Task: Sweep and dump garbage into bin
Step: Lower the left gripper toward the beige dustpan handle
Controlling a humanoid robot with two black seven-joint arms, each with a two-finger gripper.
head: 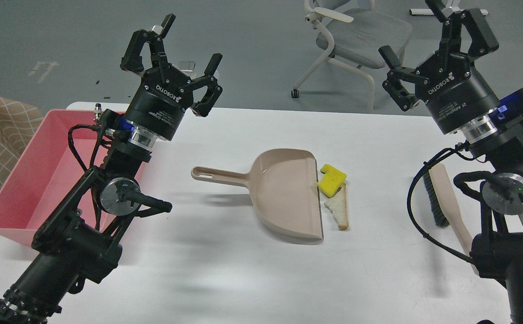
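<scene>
At the far left, the pink bin (27,180) sits on the white tabletop (225,270), partly behind the left arm. The left gripper (189,40) is raised above it, fingers spread and holding nothing. In the middle lies the beige dustpan (288,193), handle pointing left. Touching its open right edge is the yellow sponge (332,180), with the bread slice (339,208) just beside and below it. A brush (444,198) lies further right. The right gripper (428,33) hangs high, fingers released and empty.

Grey floor (252,40) — grey chair (356,40), perhaps wheeled
</scene>
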